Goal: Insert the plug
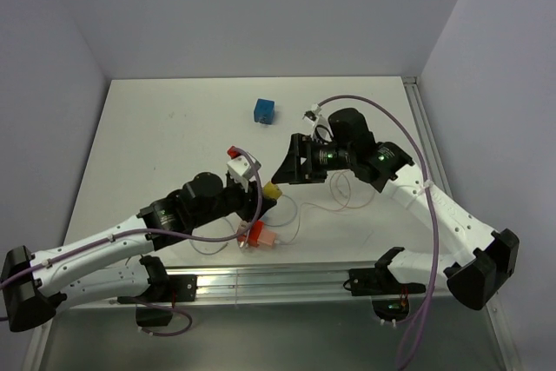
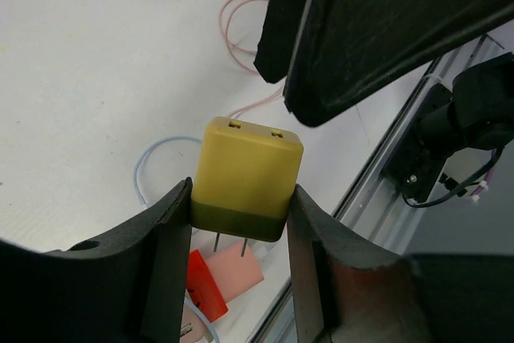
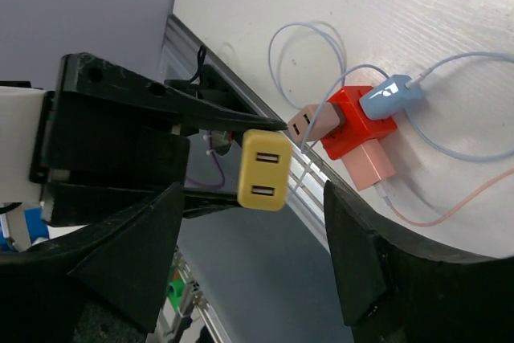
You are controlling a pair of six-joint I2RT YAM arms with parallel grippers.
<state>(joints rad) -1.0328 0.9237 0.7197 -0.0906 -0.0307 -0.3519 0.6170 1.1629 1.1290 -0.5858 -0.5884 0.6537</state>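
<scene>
A yellow charger plug (image 2: 245,174) with two USB ports on its face and two metal prongs underneath hangs above the table's front edge. My left gripper (image 2: 241,196) is shut on its sides. In the top view the plug (image 1: 272,189) lies between the two arms. My right gripper (image 3: 250,197) faces the plug (image 3: 263,170) port-side on. Its jaws stand open on either side of it, with a gap on each side. The right gripper's dark fingers (image 2: 377,30) loom just above the plug in the left wrist view.
Below the plug lie a red charger (image 3: 353,122), a pink charger (image 3: 369,170) and a blue cable connector (image 3: 391,95), amid thin looping cables (image 3: 305,38). A blue cube (image 1: 264,111) sits at the back. The metal rail (image 1: 278,280) runs along the near edge.
</scene>
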